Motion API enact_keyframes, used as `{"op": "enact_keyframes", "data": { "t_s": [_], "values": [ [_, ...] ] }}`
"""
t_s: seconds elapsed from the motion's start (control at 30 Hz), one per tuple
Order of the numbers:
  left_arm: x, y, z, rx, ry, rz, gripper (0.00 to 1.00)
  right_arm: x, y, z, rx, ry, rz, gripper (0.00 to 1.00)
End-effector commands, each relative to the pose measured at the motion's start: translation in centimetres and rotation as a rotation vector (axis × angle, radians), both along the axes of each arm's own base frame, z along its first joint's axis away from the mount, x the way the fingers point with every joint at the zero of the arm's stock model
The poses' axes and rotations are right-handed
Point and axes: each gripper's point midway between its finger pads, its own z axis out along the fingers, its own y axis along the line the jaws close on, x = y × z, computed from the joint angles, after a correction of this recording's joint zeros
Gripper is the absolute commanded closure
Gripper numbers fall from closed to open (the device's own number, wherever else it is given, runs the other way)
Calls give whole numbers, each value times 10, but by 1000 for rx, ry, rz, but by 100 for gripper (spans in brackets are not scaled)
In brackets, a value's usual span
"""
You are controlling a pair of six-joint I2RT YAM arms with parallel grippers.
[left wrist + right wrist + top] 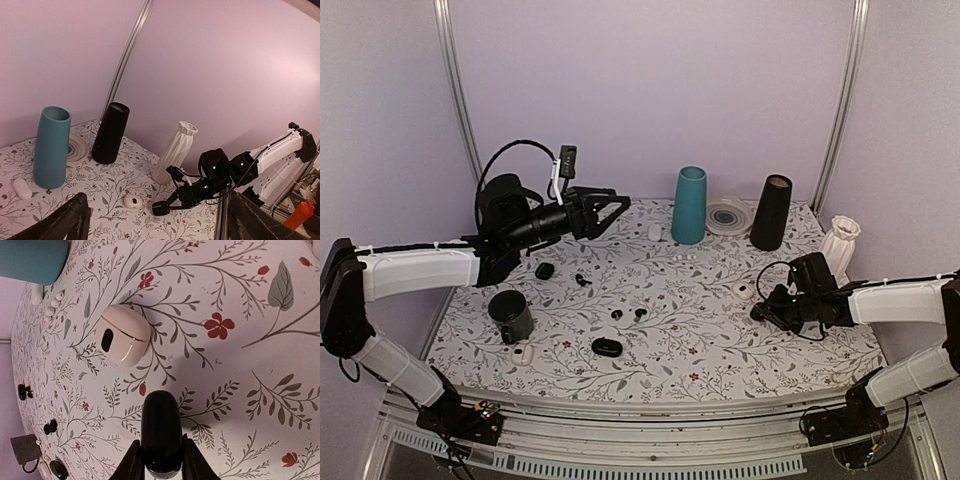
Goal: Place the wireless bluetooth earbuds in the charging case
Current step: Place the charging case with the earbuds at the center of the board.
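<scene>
Three vases (689, 205), one gripped black case (160, 420).

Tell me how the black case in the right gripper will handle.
The black case looks glossy and rounded, so it may slip in the right gripper. Its pebble shape suggests it could rock or slide if set on the table. It seems small and rigid, so it is probably light.

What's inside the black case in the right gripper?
Nothing visible: black case looks closed, only its glossy shell shows between the right gripper's fingers. Contents hidden. Black earbuds lie loose on the table.
</scene>
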Motion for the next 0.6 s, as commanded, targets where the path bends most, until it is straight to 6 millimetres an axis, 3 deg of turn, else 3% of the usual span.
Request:
{"op": "enact_keyframes", "data": {
  "t_s": [0.0, 0.43, 0.57],
  "values": [
    [2, 7, 1, -1, -5, 15, 4, -2, -10, -6, -33, 21, -37, 70],
    [2, 9, 0, -6, 0, 14, 4, 4, -15, 11, -73, -14, -39, 50],
    [3, 9, 0, -7, 0, 17, 4, 8, -16, 17, -100, -35, -22, 40]
  ]
}}
